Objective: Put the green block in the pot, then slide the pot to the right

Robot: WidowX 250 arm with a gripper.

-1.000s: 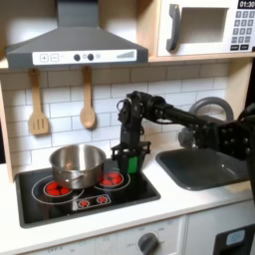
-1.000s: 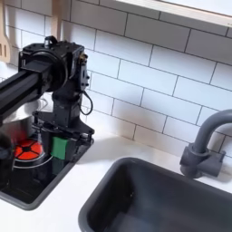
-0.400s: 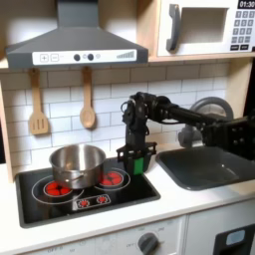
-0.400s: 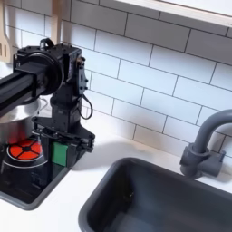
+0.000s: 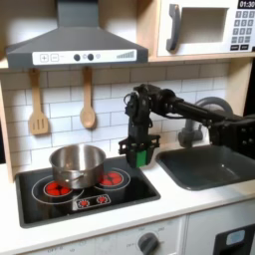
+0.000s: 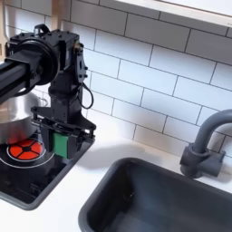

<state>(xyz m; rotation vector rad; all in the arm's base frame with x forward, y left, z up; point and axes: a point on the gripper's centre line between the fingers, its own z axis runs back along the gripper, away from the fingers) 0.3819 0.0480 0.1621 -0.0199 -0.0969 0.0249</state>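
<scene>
The gripper point(image 5: 138, 156) has its fingers closed on the green block point(image 6: 60, 143), held above the stove's point(image 5: 60, 204) back right corner beside the pot point(image 5: 77, 163), and a loose pinch or early release could drop it outside the rim.

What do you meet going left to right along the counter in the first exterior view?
Pot → end effector holding the green block → sink.
</scene>
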